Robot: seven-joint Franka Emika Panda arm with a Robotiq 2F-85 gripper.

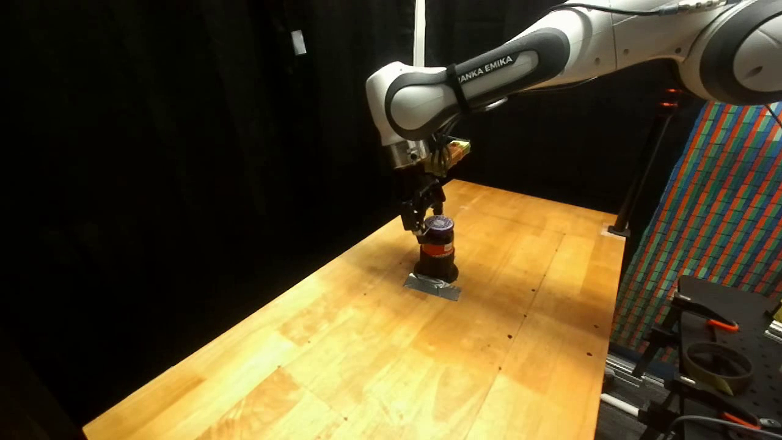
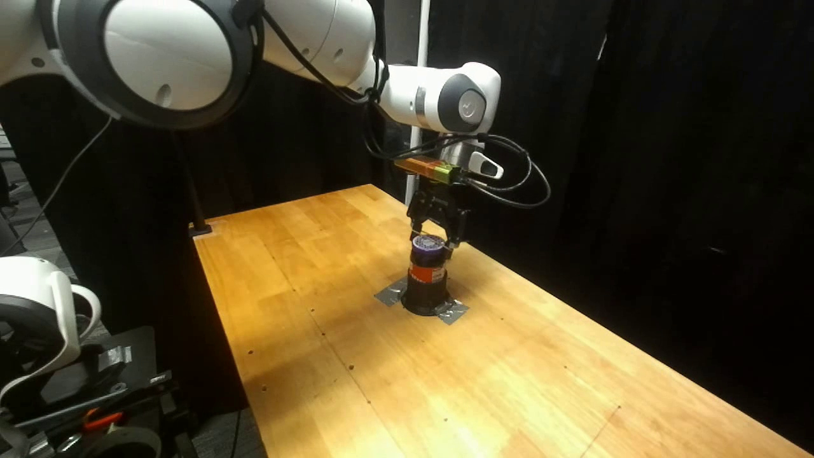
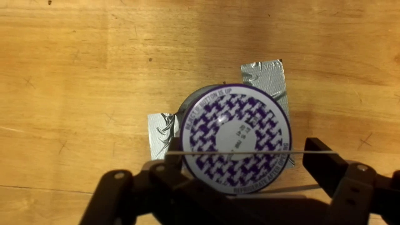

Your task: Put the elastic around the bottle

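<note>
The gripper (image 2: 432, 240) is holding its fingers (image 3: 323, 167) wide apart — stretching the elastic (image 3: 252, 152) between them, over the lid (image 3: 236, 128) of the upright bottle (image 2: 426, 273).

Honey-coloured flat wooden tabletop (image 1: 391, 366): brightly lit, pale glare toward the near end in both exterior views
Black draped fabric curtain (image 1: 183, 153): almost lost in darkness
Round purple-and-white bottle lid (image 3: 236, 139): legible rim print, small white glint
Black two-fingered gripper (image 3: 243, 153): underexposed, soft-edged in the wrist view
</note>
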